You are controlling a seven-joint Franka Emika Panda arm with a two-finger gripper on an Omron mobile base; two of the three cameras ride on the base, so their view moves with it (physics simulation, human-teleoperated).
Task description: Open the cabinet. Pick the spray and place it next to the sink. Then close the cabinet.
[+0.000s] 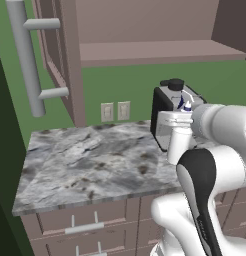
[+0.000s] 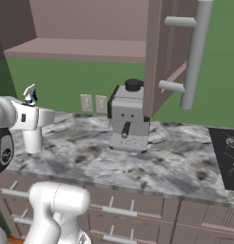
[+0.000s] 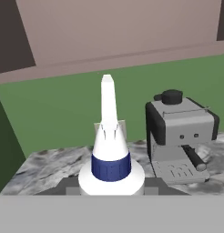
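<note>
The cabinet (image 1: 155, 50) stands open above the counter, and its bare shelf (image 2: 76, 47) shows. Its left door (image 1: 60, 60) and right door (image 2: 159, 57) are swung out, each with a long grey bar handle. The spray (image 3: 110, 154) stands upright between my fingertips, white with a blue collar. Its white head (image 1: 185, 103) (image 2: 29, 95) sticks up over the hand. My gripper (image 3: 111, 186) (image 1: 171, 120) (image 2: 42, 116) is shut on the spray, held above the marbled counter below the cabinet. The sink is out of view.
A grey and black coffee machine (image 1: 167, 112) (image 2: 129, 119) (image 3: 180, 136) stands on the stone counter (image 1: 95, 160) just beyond the spray. Two wall outlets (image 1: 115, 111) sit behind. A black panel with pale rings (image 2: 227, 157) lies at the counter's right. Drawers (image 2: 119, 209) run below.
</note>
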